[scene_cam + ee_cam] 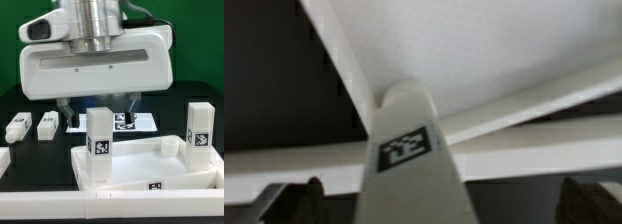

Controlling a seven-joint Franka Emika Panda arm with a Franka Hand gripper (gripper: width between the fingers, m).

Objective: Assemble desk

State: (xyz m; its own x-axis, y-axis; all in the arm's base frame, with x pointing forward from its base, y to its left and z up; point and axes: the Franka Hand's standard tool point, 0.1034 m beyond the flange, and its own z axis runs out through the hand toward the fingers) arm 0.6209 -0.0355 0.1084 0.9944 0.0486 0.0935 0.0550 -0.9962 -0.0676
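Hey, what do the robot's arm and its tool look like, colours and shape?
The tool has a wide, rounded white housing with a grey seam, under a silvery cylinder. Its two fingers are dark. A dark cable shows at the top right.

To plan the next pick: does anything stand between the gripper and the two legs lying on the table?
Only the upright leg in a corner of the desk top: it stands between the fingers of the open gripper, which probably must rise first. Nothing visible lies between it and the nearer lying leg or the farther lying leg.
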